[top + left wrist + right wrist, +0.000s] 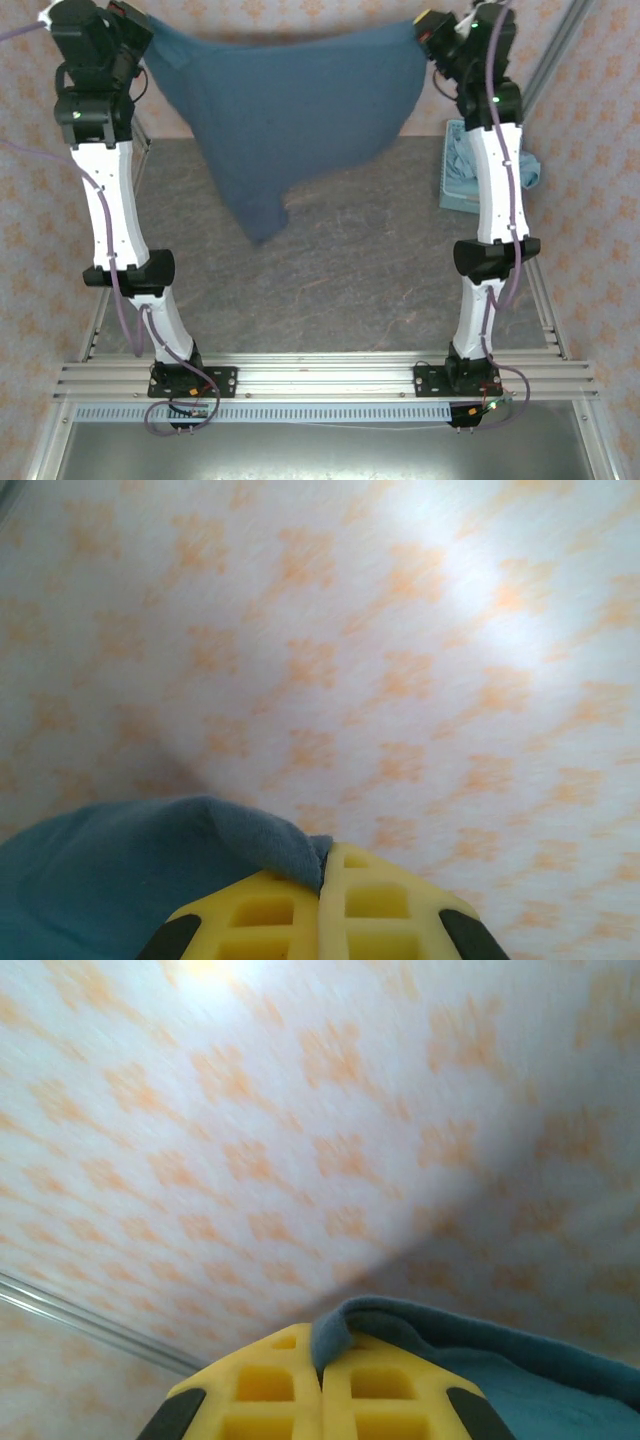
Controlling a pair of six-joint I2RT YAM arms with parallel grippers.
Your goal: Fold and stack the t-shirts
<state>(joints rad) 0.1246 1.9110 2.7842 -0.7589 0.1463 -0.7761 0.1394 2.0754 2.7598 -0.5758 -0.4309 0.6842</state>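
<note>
above the table (380, 270), dark slate-blue t-shirt (300, 110) hangs between left gripper (324, 872) and right gripper (320, 1358); both jaws clamped on it

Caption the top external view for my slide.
Left pincer and right pincer hold the dark blue t-shirt spread above the table.

Colours and patterns on record.
Slate-blue t-shirt (290, 110), plain; light-blue basket (455, 195) at 3 o'clock; yellow left gripper (322, 880); wall (400, 680) white with orange motifs; table (360, 270) mottled grey.
</note>
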